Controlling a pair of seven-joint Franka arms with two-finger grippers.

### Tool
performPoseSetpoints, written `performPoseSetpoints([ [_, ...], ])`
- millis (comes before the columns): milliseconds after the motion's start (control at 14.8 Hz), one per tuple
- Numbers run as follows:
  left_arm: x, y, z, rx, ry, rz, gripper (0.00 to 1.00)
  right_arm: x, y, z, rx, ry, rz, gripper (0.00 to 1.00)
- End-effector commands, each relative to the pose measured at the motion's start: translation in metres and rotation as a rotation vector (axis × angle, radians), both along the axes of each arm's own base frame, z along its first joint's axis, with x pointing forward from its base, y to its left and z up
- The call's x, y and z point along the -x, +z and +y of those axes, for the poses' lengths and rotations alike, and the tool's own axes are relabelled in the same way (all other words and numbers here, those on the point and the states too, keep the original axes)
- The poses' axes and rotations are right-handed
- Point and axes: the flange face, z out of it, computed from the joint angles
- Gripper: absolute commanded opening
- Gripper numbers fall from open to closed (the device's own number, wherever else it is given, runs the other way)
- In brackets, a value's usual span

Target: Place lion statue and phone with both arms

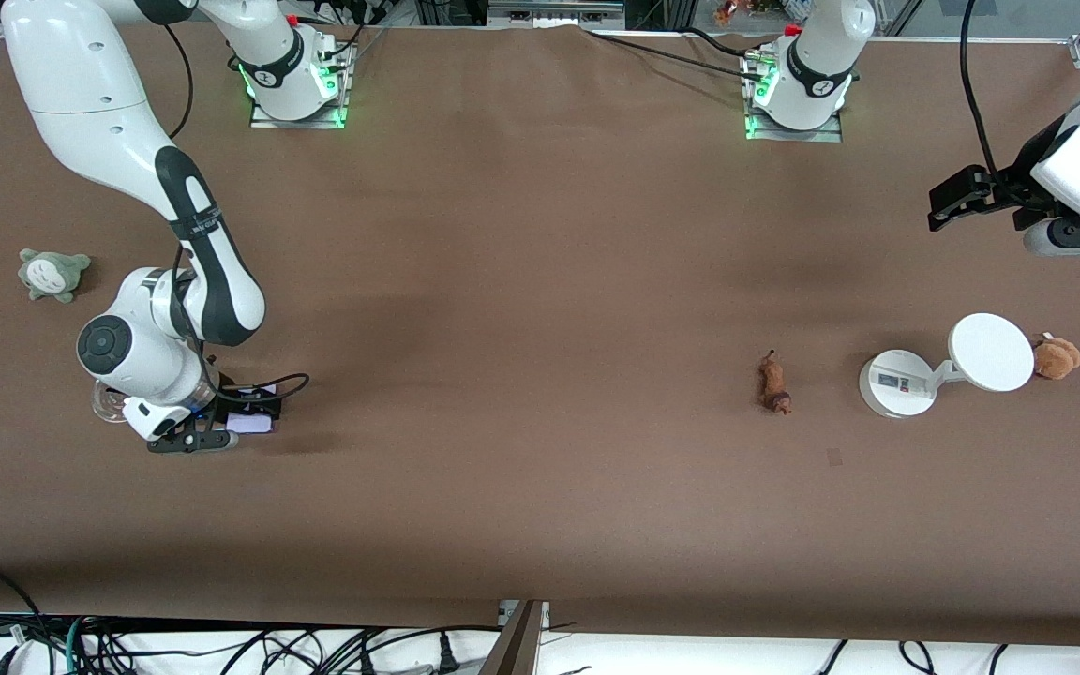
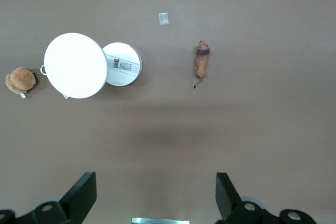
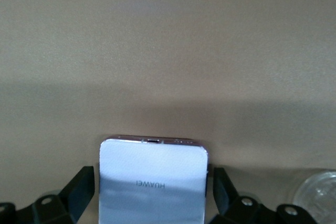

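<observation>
My right pincer [image 1: 221, 429] is down at the surface [image 1: 521, 375] toward my right arm's end, with the phone [image 1: 249, 423] lying flat between its two fingers. In the right wrist view the phone [image 3: 152, 182] shows its pale lavender back, lettering and a dark port edge; a finger [image 3: 81, 192] stands on each long side of it, spread with a slim gap on both sides, so the pincer is opened around the phone rather than squeezing it. The phone's long axis runs straight out from my right wrist camera, port end leading. A clear round thing [image 3: 317, 195] sits just beside that pincer; I cannot tell what it is.

My left pincer [image 1: 957, 200] hangs in the air over the surface at my left arm's end, fingers spread wide and empty. Its fingertips [image 2: 84, 195] frame the bare brown surface in the left wrist view.

The lion statue [image 1: 773, 382] lies on its side on the surface, well apart from the phone, toward my left arm's end. Its long axis runs roughly toward and away from the front camera, dark maned end nearer that camera, thin tail end farther.

Counting: one phone, one lion statue [image 2: 201, 60], one white round-based stand with disc [image 1: 948, 366] near the lion, one brown plush toy [image 1: 1056, 357] touching the disc's edge, and one grey-green plush [image 1: 52, 273] at my right arm's end.
</observation>
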Motion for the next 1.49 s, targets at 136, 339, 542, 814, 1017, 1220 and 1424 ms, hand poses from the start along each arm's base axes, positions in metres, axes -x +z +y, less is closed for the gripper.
performPoseSetpoints([
  [136, 0.006, 0.003, 0.005, -0.025, 0.005, -0.017, 1.00, -0.001, 0.053, 0.005, -0.028, 0.006, 0.011, 1.00],
  [339, 0.004, 0.001, 0.005, -0.025, 0.005, -0.016, 1.00, 0.004, 0.097, 0.007, -0.044, 0.007, 0.044, 1.00],
  [542, 0.002, 0.001, 0.000, -0.030, -0.024, -0.019, 1.00, 0.021, 0.152, 0.010, -0.056, -0.032, 0.133, 1.00],
  [814, 0.002, 0.001, 0.001, -0.025, -0.023, -0.021, 1.00, 0.062, 0.252, 0.011, -0.056, -0.046, 0.226, 1.00],
  [1017, 0.002, 0.000, 0.001, -0.024, -0.022, -0.018, 1.00, 0.093, 0.315, 0.012, -0.046, -0.040, 0.242, 1.00],
  [1220, 0.001, 0.000, 0.002, -0.023, -0.020, -0.020, 1.00, 0.130, 0.363, 0.008, -0.017, -0.029, 0.278, 1.00],
  [1424, 0.001, 0.000, 0.001, -0.022, -0.022, -0.018, 1.00, 0.164, 0.402, -0.005, 0.025, -0.036, 0.306, 1.00],
])
